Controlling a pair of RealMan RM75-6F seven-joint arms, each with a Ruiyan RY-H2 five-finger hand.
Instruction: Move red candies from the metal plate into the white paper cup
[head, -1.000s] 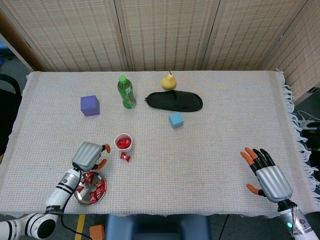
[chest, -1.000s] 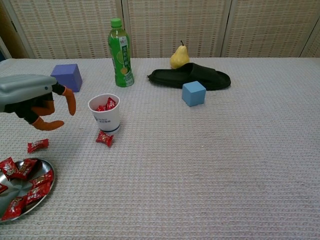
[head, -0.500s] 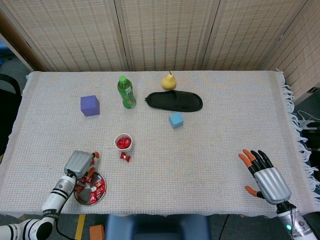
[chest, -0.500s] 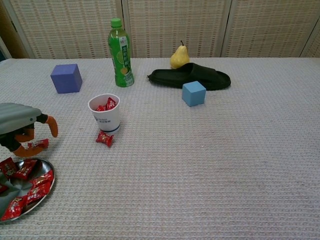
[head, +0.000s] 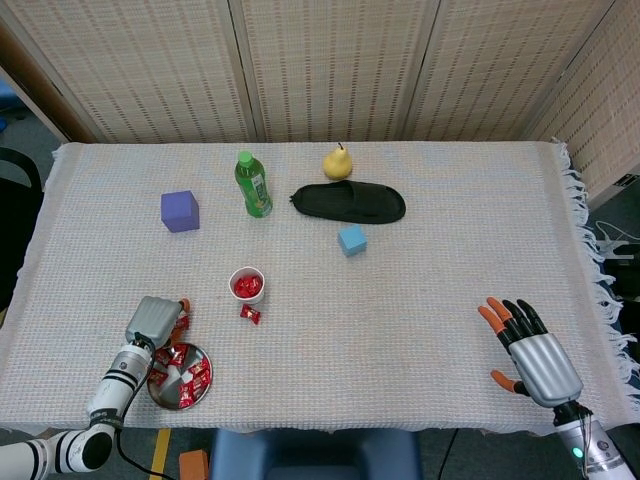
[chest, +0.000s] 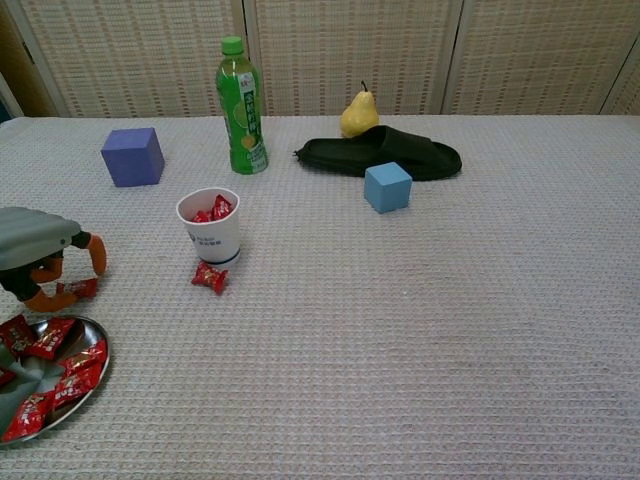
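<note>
The white paper cup (head: 247, 285) (chest: 212, 228) stands left of centre and holds several red candies. One loose red candy (chest: 209, 277) (head: 250, 315) lies just in front of the cup. The metal plate (head: 166, 392) (chest: 98, 366) sits at the near left edge with several red candies on it. Another red candy (chest: 80, 289) lies on the cloth just beyond the plate. My left hand (head: 155, 322) (chest: 38, 252) hovers low over that candy, its fingers curved down around it and its thumb tip beside it, not closed on it. My right hand (head: 530, 352) rests open at the near right, holding nothing.
Behind the cup stand a green bottle (chest: 241, 105) and a purple cube (chest: 132, 156). A black slipper (chest: 385, 152), a yellow pear (chest: 359, 113) and a blue cube (chest: 387, 187) lie further right. The cloth's fringed edge (head: 590, 250) runs down the right side.
My left hand has drawn back from beside the cup toward the plate and dropped over the loose candy on the cloth. The right hand has barely moved.
</note>
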